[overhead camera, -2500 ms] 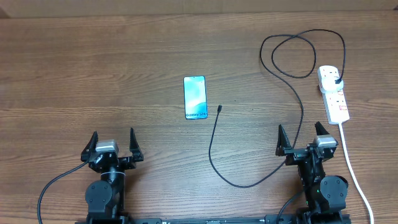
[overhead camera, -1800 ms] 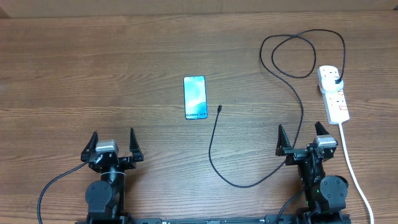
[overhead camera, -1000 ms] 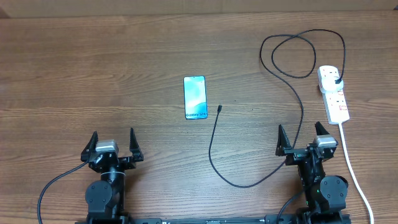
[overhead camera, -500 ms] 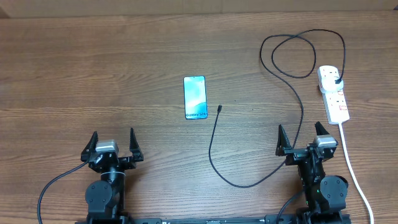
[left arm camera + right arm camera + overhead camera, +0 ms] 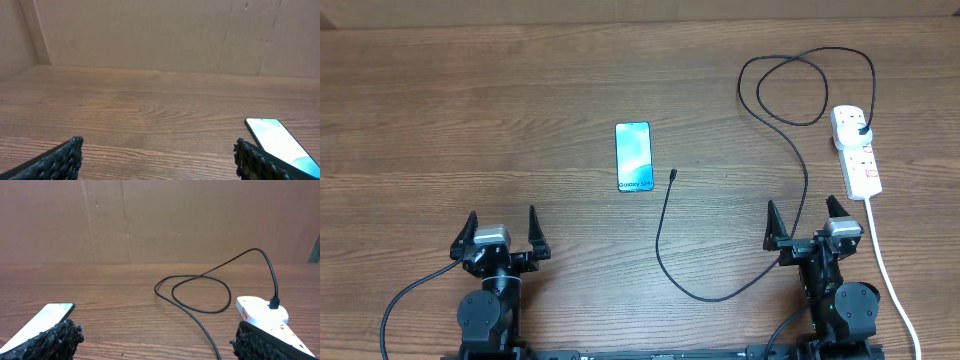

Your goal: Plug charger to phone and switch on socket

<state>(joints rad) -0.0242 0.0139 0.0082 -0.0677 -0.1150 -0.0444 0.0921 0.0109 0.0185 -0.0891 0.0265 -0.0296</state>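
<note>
Progress stands at the very start, judging by how things lie. The phone (image 5: 634, 157) rests flat near the middle of the table (image 5: 470, 100), screen lit and facing up, with nothing in its port. The charger (image 5: 658, 240) is a thin black cable, and its small connector tip (image 5: 674, 176) lies on the wood just beside the phone's lower right corner, close to it but apart. From there the cable runs toward the arms, bends back, loops at the far right and ends in a black plug (image 5: 861, 130) that appears already seated in the far end of the socket (image 5: 857, 150). The socket is a white strip lying at the right edge, and its thick white cord (image 5: 885, 260) trails off past the right arm. Whether its switch is on is too small to tell. Joining the tip to the phone is left to do, and likely the switch as well. The left gripper (image 5: 501, 212) and right gripper (image 5: 801, 203) sit at the near edge with jaws spread wide, holding nothing and well apart from every item. The table is brown wood grain, bare apart from these things. Behind it, the wrist views show a plain brown wall (image 5: 150, 35) that looks like cardboard panels.
</note>
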